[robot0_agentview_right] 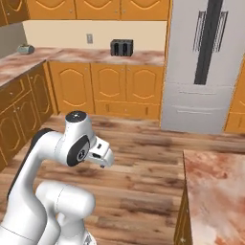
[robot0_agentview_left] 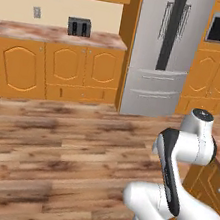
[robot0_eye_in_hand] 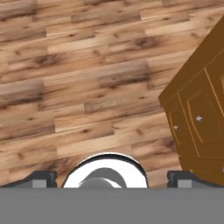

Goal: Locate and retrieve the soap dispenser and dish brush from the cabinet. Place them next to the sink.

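Claw (robot0_eye_in_hand: 109, 178) wide open, gripping nothing, aimed down at wooden floor (robot0_eye_in_hand: 78, 78) beside brown base cabinet (robot0_eye_in_hand: 199, 118). Toaster (robot0_agentview_left: 79, 26) on far worktop (robot0_agentview_left: 53, 34).

A wood-plank floor (robot0_agentview_left: 64, 150) runs to orange arched-door base cabinets (robot0_agentview_left: 63, 68) under a pink-marbled surface (robot0_agentview_left: 53, 34) carrying a dark toaster (robot0_agentview_left: 79, 26). A cream wall (robot0_agentview_left: 58, 7) with an outlet (robot0_agentview_left: 36, 12) rises behind. A steel refrigerator (robot0_agentview_left: 165, 50) stands just beside the cabinets.

Kitchen, fridge (robot0_agentview_left: 165, 50), toaster (robot0_agentview_left: 79, 26), wooden cabinets (robot0_agentview_left: 63, 66)
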Available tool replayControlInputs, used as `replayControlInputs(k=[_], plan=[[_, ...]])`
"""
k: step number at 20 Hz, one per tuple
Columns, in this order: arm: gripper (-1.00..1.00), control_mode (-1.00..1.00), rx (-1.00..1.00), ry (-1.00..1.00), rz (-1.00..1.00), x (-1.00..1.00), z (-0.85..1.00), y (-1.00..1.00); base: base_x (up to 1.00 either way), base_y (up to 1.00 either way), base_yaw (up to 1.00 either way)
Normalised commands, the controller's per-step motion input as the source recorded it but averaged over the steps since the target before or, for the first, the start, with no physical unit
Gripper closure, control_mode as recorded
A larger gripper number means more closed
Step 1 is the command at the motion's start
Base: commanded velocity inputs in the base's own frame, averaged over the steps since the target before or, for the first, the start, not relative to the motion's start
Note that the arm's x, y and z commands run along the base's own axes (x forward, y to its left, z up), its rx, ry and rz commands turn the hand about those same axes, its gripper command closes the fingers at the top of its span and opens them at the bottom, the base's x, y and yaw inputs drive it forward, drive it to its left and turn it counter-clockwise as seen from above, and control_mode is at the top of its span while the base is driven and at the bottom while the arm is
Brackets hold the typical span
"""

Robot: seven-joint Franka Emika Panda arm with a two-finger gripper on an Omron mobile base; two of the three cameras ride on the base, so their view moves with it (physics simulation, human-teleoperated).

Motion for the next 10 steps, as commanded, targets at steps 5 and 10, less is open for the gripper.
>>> replayControlInputs(k=[5, 10], plan=[[-1.00, 1.00, 0.00, 0.00, 0.00, 0.00, 0.00, 0.00, 0.00, 0.03, 0.43], [-1.00, 1.00, 0.00, 0.00, 0.00, 0.00, 0.00, 0.00, 0.00, 0.04, 0.42]])
